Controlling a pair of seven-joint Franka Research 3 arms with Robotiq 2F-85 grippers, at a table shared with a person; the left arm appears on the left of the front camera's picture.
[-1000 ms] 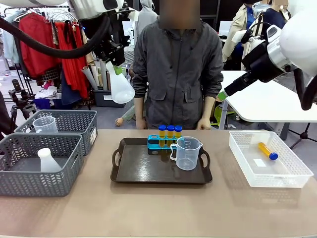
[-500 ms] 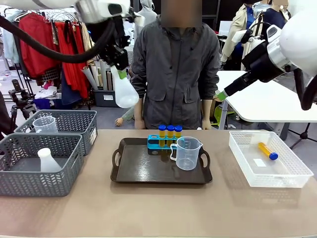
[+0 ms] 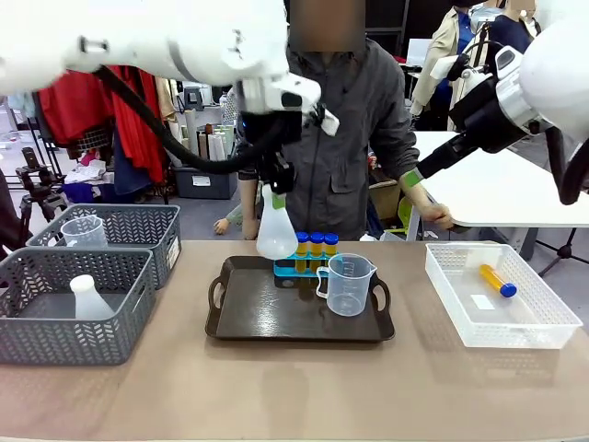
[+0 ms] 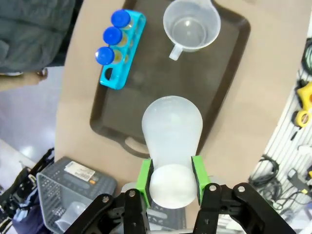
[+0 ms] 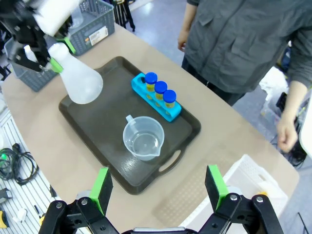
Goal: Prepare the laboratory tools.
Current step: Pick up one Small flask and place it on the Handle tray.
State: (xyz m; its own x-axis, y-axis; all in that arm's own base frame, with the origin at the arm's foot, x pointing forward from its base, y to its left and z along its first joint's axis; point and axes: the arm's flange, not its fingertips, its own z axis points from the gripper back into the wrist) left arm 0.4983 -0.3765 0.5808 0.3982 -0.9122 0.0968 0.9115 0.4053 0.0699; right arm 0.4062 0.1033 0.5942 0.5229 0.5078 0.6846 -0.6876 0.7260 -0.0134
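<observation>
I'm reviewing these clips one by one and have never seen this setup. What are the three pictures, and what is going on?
Two white robot arms share a table with a person standing opposite. One picture looks across the table; the other two come from cameras on each arm's wrist. The left claw grips a white conical flask by its neck above the dark tray. On the tray stand a clear beaker and a blue rack with three yellow tubes. A fourth tube lies in the white basket. The right claw hangs open, empty.
</observation>
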